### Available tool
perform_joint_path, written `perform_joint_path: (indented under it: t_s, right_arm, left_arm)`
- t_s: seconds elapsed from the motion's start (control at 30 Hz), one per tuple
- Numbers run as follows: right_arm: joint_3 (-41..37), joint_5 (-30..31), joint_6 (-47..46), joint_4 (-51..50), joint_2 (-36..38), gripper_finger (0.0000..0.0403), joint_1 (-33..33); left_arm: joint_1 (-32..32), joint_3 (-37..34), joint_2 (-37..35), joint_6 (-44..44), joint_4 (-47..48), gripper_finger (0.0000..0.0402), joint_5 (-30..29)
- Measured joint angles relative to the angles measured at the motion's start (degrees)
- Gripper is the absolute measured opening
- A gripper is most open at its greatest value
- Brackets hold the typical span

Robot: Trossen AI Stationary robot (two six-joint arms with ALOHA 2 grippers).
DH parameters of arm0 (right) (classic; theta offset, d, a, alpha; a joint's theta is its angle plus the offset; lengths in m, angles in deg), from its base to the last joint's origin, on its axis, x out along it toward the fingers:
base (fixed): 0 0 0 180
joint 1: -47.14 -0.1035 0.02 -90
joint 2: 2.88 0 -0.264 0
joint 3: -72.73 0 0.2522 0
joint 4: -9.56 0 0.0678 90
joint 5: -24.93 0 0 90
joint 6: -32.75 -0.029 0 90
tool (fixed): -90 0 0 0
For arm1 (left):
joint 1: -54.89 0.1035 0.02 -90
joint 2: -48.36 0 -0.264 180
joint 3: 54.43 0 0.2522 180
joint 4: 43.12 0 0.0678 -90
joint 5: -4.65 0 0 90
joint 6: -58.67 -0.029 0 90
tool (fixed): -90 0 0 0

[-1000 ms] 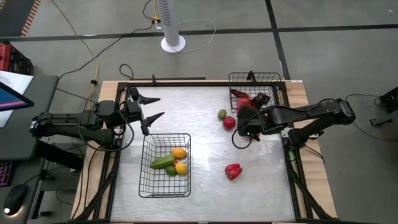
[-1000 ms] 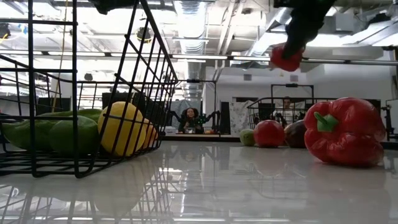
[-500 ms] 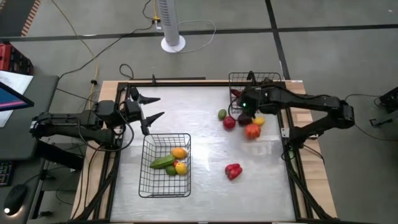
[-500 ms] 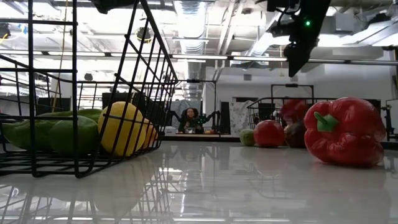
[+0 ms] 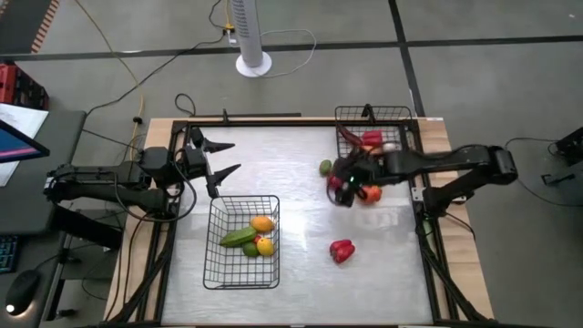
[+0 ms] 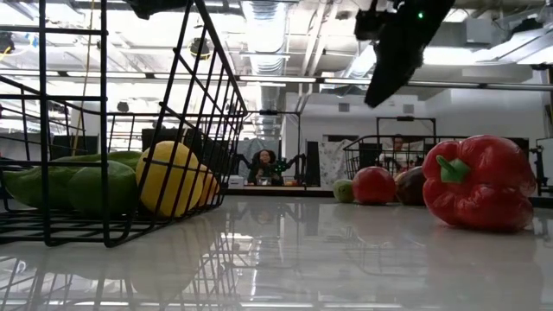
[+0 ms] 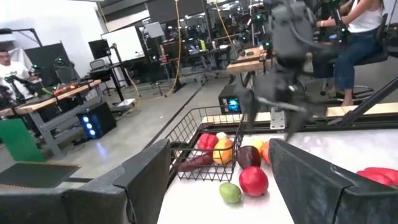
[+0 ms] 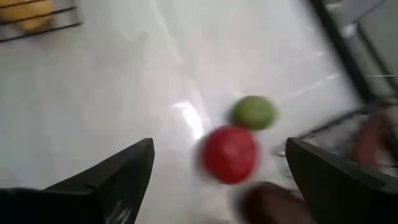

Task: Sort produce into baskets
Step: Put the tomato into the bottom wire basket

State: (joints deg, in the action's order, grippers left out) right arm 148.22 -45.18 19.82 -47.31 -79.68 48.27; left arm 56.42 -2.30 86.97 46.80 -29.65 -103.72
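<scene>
A red round fruit [image 8: 229, 154] and a green lime [image 8: 253, 112] lie touching on the bench [image 5: 301, 228] at about two o'clock, beside the far basket [image 5: 401, 118]. The right pincer [image 5: 343, 189] hovers over them, released and empty. The left pincer [image 5: 221, 157], at ten o'clock, gapes empty.

Robotics lab: workbenches [image 7: 59, 93], monitors [image 7: 127, 42], cables [image 5: 109, 59]

Blurred dark produce [image 8: 267, 202] cut off at frame edge.
</scene>
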Motion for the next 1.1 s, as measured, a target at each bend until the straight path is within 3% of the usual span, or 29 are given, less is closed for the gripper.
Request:
perform_joint_path:
  t_s: [0.13,0.23,0.4,0.57,0.7,1.1]
  right_arm:
    - [-4.04,-2.03,-1.12,6.52,-4.37,0.0388,-3.52]
    - [-4.70,-1.96,-0.71,6.10,-8.81,0.0388,-4.55]
    - [-4.38,4.59,4.63,5.60,-14.76,0.0388,-2.91]
    - [-0.92,6.09,11.20,4.09,-19.31,0.0388,-1.47]
    - [1.79,8.72,13.86,0.91,-20.99,0.0388,-0.04]
    - [-1.80,5.67,14.99,0.44,-21.05,0.0388,3.28]
  left_arm:
    - [-0.01,0.00,0.00,0.03,0.02,0.0258,0.00]
    - [0.00,0.00,0.00,0.21,0.00,0.0258,-0.05]
    - [-0.01,0.00,0.00,0.32,-0.02,0.0258,-0.11]
    - [0.00,0.00,0.00,0.03,-0.02,0.0258,-0.17]
    - [0.01,0.00,0.00,-0.04,0.76,0.0258,-0.29]
    - [0.01,0.00,0.00,-0.01,0.96,0.0258,-0.29]
